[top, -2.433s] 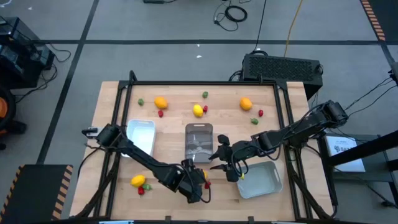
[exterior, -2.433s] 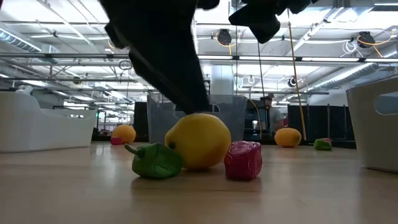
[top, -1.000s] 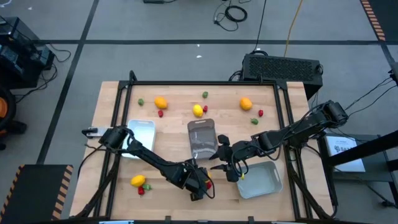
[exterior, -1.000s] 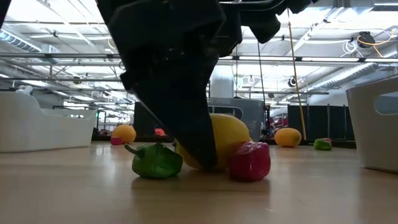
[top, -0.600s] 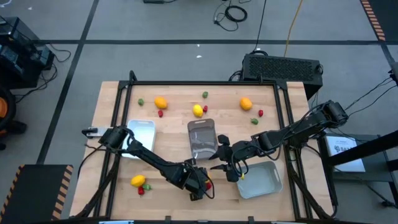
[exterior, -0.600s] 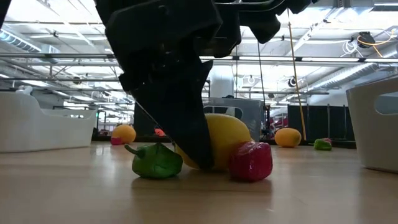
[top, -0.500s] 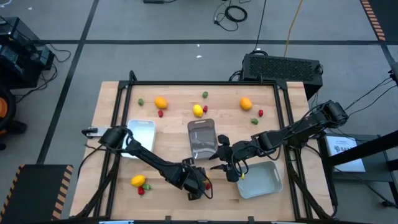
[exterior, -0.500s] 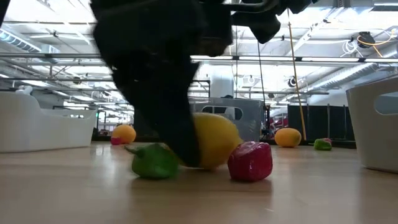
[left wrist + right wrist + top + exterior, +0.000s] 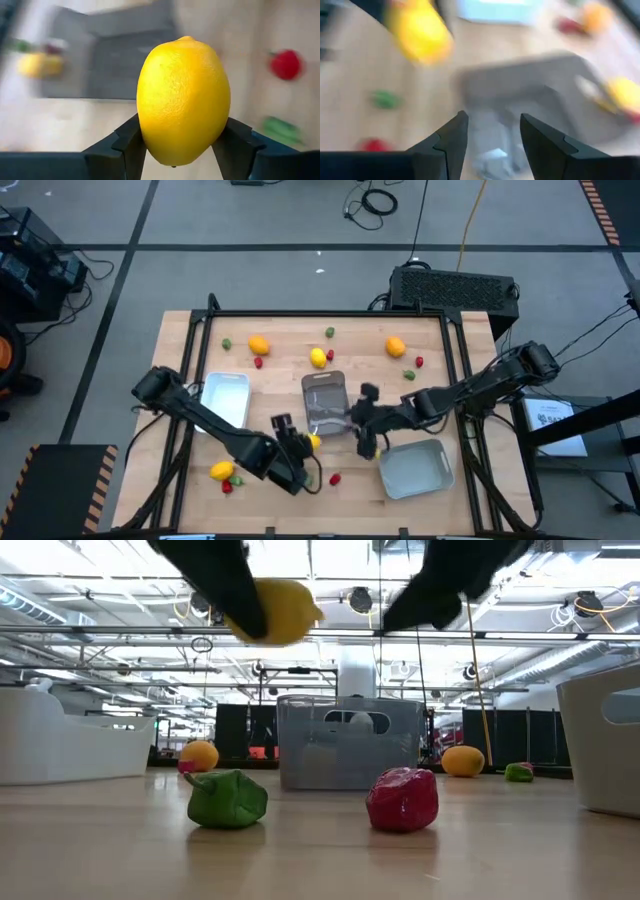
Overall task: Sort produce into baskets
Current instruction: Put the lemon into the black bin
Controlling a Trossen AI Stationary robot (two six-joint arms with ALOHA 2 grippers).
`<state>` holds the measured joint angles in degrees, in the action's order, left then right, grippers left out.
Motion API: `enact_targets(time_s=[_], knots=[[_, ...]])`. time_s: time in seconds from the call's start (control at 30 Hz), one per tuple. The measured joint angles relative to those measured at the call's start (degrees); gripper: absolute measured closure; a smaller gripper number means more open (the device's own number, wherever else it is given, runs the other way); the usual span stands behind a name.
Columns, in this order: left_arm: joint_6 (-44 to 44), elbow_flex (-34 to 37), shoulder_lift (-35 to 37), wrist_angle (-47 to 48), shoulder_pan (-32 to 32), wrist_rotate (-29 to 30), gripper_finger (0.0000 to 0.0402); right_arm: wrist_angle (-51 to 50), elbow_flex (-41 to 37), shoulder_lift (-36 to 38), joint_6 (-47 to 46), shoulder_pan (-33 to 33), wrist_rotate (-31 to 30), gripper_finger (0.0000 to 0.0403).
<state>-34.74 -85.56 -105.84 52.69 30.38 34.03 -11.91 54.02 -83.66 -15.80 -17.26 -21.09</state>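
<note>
Left gripper (image 9: 182,150) is clamping a yellow lemon (image 9: 183,100) between its two fingers (image 9: 127,145) and holding it clear of the table (image 9: 290,340), just to the left of the near end of the clear bin (image 9: 323,403); in the low view the lemon (image 9: 283,610) is hanging well above the wood. Right gripper (image 9: 490,135) is sitting just beside the clear bin's right near corner, its fingers (image 9: 451,136) standing apart with nothing between them. A green piece (image 9: 227,799) and a red strawberry-like piece (image 9: 402,799) are lying on the table in front of the clear bin, near each other but not touching. The white tray (image 9: 225,396) is lying to the left of the clear bin, the grey-blue tray (image 9: 414,466) to its right and nearer the front edge. Beyond the clear bin's far end a second yellow lemon (image 9: 318,358) is resting with a red piece beside it. Farther left along the back, an orange fruit (image 9: 259,345) is lying; another orange fruit (image 9: 396,346) is lying to the right. Left of the front area, a yellow piece (image 9: 221,471) is resting with small red and green pieces against it.
</note>
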Motion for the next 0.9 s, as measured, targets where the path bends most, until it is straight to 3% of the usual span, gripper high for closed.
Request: enact_targets(time_s=[0.2, 0.37, 0.57, 0.9], knots=[[1.7, 0.3, 4.9, 3.4, -3.7, 6.0, 0.0206, -7.2, -0.1, -0.8, -11.2, 6.0, -3.0, 0.0232], [6.7, 2.2, 5.4, 0.6, -8.9, 3.4, 0.0206, -11.0, -0.1, -4.6, -16.9, 9.3, -2.4, 0.024], [7.1, 5.1, 5.3, -1.1, -12.5, 0.8, 0.0206, -12.2, 0.0, -8.3, -20.0, 10.9, 4.7, 0.0261], [7.0, 8.3, 5.3, -4.4, -12.2, 0.1, 0.0206, -8.0, 0.0, -12.9, -20.0, 11.3, 11.2, 0.0288]])
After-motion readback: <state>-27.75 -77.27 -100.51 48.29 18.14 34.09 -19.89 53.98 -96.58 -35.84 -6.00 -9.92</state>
